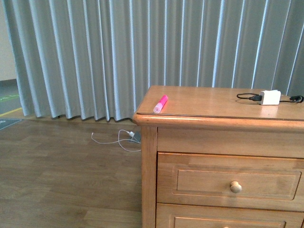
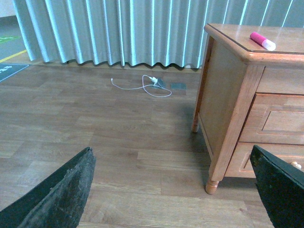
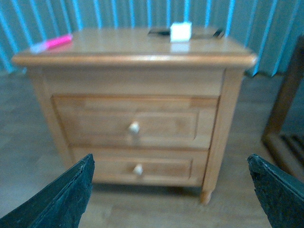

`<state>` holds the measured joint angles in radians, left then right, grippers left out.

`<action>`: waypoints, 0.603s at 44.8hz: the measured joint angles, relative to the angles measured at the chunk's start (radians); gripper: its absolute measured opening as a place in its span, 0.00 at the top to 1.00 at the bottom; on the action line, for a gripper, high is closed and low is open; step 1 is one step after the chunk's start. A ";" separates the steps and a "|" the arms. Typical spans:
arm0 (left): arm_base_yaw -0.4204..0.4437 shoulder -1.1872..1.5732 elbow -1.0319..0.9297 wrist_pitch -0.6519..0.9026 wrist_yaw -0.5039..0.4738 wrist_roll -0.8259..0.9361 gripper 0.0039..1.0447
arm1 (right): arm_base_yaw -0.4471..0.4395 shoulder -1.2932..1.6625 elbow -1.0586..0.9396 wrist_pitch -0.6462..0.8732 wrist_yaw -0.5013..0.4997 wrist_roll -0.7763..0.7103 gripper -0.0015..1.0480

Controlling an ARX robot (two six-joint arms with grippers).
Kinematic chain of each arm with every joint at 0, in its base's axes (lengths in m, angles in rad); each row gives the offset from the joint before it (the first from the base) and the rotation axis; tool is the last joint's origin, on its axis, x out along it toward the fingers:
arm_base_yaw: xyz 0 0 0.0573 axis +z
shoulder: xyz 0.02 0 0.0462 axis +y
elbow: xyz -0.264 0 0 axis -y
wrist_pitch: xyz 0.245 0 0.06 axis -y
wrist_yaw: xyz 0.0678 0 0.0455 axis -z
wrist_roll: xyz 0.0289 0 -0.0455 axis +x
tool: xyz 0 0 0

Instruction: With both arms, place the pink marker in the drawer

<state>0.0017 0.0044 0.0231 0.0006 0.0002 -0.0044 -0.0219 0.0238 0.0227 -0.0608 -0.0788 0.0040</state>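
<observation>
We judge nothing begun: drawer (image 1: 204, 183) shut, pink marker (image 1: 160, 104) at cabinet (image 1: 213, 102) front-left corner; left pincer (image 2: 171, 199), right pincer (image 3: 168, 199) gape empty. Next: pull knob (image 1: 236, 186).

Soft even daylight; blurred, bluish right-wrist view.

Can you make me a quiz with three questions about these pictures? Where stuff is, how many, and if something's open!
1. Where is the pink marker? A on the floor; B on top of the cabinet; C behind the curtain.
2. How many round knobs show on the cabinet front? A one; B two; C four.
3. The top drawer is: A shut; B pulled halfway out; C lying on the floor.
Answers: B, it lies by the top's front edge; B, one per drawer in the right wrist view; A, its front sits flush.
</observation>
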 joint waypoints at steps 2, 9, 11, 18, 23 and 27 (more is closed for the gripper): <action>0.000 0.000 0.000 0.000 0.000 0.000 0.06 | -0.010 0.024 0.010 -0.045 -0.045 0.001 0.08; 0.000 0.000 0.000 0.000 0.000 0.000 0.06 | 0.005 0.130 0.027 -0.041 -0.020 0.021 0.08; 0.000 0.000 0.000 0.000 0.000 0.000 0.06 | 0.020 0.180 0.040 -0.013 -0.006 0.029 0.08; 0.000 0.000 0.000 0.000 0.000 0.000 0.06 | 0.097 0.552 0.116 0.171 0.033 0.075 0.08; 0.000 0.000 0.000 0.000 0.000 0.000 0.06 | 0.163 0.883 0.203 0.351 0.077 0.083 0.08; 0.000 0.000 0.000 0.000 0.000 0.000 0.06 | 0.195 1.128 0.298 0.459 0.108 0.084 0.08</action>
<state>0.0017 0.0044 0.0231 0.0006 0.0002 -0.0044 0.1734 1.1522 0.3210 0.3977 0.0288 0.0883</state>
